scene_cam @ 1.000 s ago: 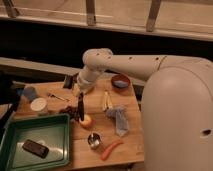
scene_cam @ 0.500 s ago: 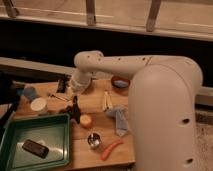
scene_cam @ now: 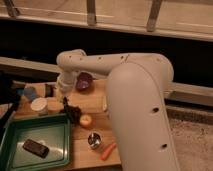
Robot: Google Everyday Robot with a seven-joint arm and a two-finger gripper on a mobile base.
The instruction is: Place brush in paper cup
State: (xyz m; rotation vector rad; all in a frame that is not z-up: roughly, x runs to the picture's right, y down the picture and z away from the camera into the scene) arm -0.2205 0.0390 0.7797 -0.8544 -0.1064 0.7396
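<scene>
Brush: seems dark sliver at gripper, just right of paper cup, above green tray rim. Whether gripper holds it: cannot tell; jaws nearly shut. Risks: weak hold drops brush into tray; long handle clips rim, tips light cup.

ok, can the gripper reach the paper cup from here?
Probably yes. The gripper hangs well above the table, close beside the paper cup, and nothing tall seems to stand between them.
</scene>
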